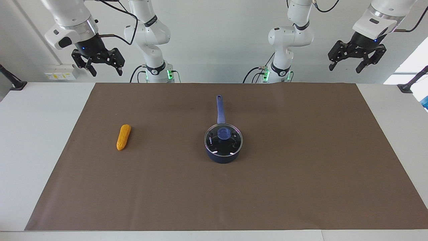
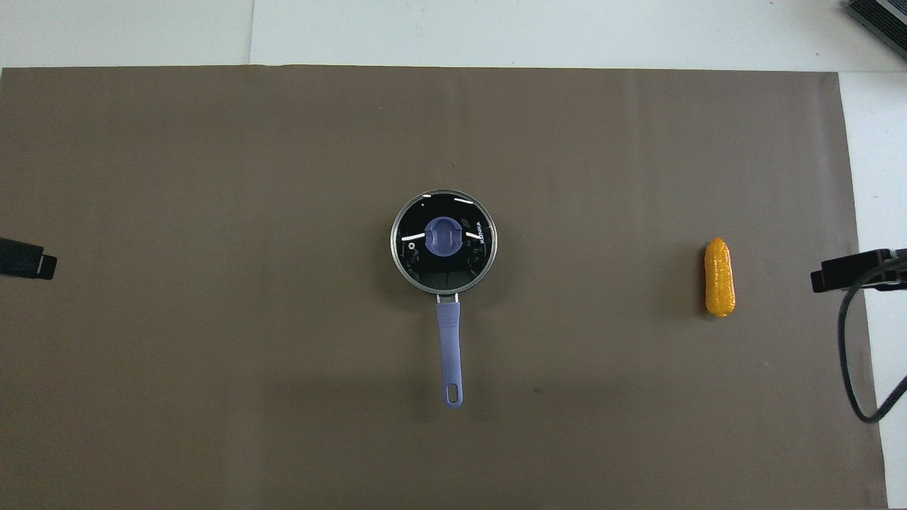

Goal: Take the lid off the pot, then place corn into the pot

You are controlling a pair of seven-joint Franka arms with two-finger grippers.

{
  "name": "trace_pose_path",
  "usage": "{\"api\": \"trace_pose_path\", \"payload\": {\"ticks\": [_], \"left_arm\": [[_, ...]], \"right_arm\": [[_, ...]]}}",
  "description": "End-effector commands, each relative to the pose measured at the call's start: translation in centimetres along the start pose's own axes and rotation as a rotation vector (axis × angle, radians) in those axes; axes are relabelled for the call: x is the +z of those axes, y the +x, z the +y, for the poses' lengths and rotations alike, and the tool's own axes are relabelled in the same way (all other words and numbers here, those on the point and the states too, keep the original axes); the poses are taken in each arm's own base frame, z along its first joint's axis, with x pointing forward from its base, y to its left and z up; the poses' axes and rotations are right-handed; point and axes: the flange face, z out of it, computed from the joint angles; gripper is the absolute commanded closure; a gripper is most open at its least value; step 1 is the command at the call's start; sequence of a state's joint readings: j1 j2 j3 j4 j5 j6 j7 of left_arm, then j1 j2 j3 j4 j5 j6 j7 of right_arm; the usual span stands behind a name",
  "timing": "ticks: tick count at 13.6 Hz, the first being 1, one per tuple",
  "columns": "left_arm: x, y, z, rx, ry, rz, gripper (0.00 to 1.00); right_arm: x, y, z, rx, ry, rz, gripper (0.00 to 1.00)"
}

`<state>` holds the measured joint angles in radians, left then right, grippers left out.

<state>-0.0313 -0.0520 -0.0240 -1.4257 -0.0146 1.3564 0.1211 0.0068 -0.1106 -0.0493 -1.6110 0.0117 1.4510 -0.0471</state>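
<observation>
Nothing is started: the round clear glass lid (image 1: 223, 140) with its blue knob sits on the small navy saucepan, the pot (image 1: 223, 154), mid-bench. The orange-yellow toy corn cob (image 1: 123, 137) lies well apart at the pot's nine o'clock in the facing view. Left gripper (image 1: 357, 62) and right gripper (image 1: 101, 64) hang raised, fingers spread, empty. Next, probably the left gripper must descend onto the knob.

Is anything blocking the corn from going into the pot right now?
Yes. The lid sits on the pot, closing its mouth. The corn lies on the mat toward the right arm's end, with nothing else between them. Both grippers hang open and raised.
</observation>
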Motion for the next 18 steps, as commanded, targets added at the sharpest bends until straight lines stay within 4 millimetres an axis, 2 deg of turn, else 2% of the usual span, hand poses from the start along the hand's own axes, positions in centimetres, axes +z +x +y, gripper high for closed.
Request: {"api": "trace_pose_path", "payload": {"ticks": [1, 5, 6, 9, 18], "left_arm": [[-0.12, -0.60, -0.37, 0.005, 0.020, 0.001, 0.00], [-0.13, -0.72, -0.02, 0.010, 0.017, -0.009, 0.00], [-0.12, -0.68, 0.29, 0.016, 0.017, -0.010, 0.00], [-0.14, -0.71, -0.08, 0.006, 0.016, -0.008, 0.00], [-0.19, -0.52, 0.19, 0.017, 0.013, 0.005, 0.00]], "right_arm": [[-0.37, -0.26, -0.01, 0.014, 0.013, 0.001, 0.00], [-0.31, -0.19, 0.00, 0.021, 0.012, 0.001, 0.00], [-0.40, -0.21, 0.51, 0.031, 0.018, 0.004, 0.00], [-0.15, 0.07, 0.74, 0.031, 0.020, -0.001, 0.00], [-0.68, -0.33, 0.28, 0.023, 0.030, 0.010, 0.00]]}}
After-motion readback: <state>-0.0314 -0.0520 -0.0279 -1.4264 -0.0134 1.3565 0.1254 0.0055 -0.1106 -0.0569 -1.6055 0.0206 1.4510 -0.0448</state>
